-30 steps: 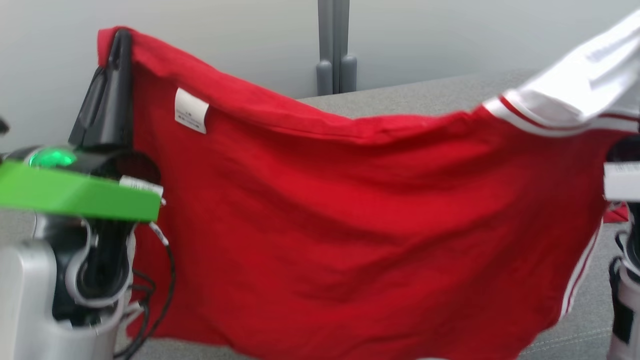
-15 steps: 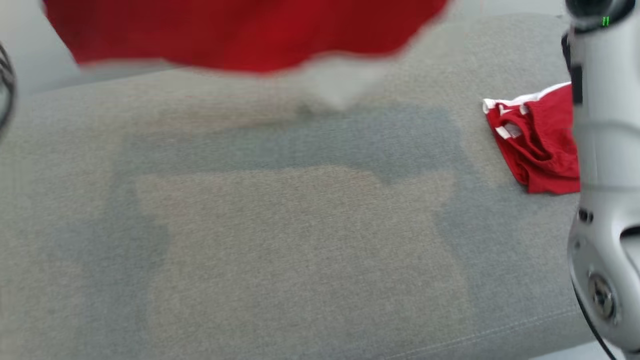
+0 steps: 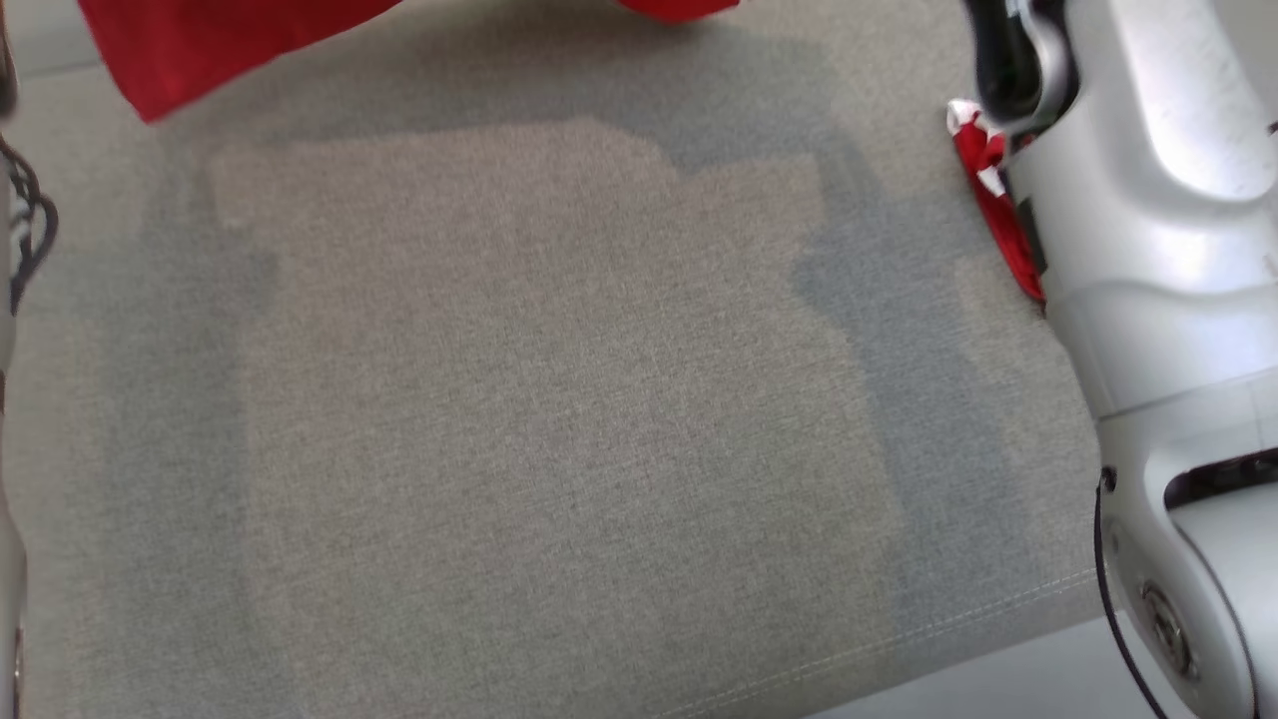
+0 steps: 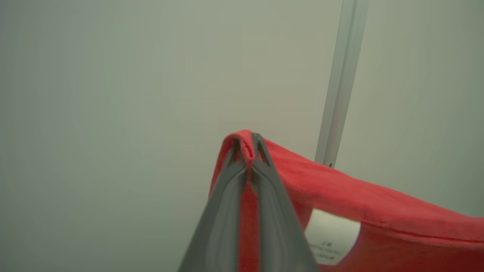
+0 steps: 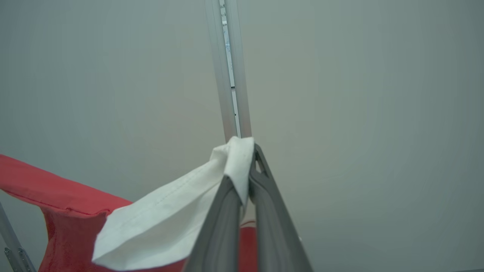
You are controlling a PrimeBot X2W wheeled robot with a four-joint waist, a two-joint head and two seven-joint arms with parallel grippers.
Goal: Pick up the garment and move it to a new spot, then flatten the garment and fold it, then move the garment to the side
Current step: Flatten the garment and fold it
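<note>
left hand [image 4: 246,147] and right hand [image 5: 249,166] pinching red garment [image 4: 378,204], head view dropped lower over grey cushion [image 3: 559,399]

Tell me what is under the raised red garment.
Under the red garment lies the grey fabric surface, darkened by shadow. At the right, a crumpled red-and-white cloth lies there, mostly covered by the right arm. What lies behind the garment's hem is hidden.

Two red garments: one hanging garment [image 3: 190,55] up in the air and one crumpled garment [image 3: 993,205] lying on the one grey cushion [image 3: 549,399]. Two grippers, the left gripper [image 4: 247,141] and the right gripper [image 5: 247,162]. One white label [image 4: 331,236], one white sleeve [image 5: 159,226], one metal post [image 5: 230,75] — and one pale arm [image 3: 1148,200] in the head view.
</note>
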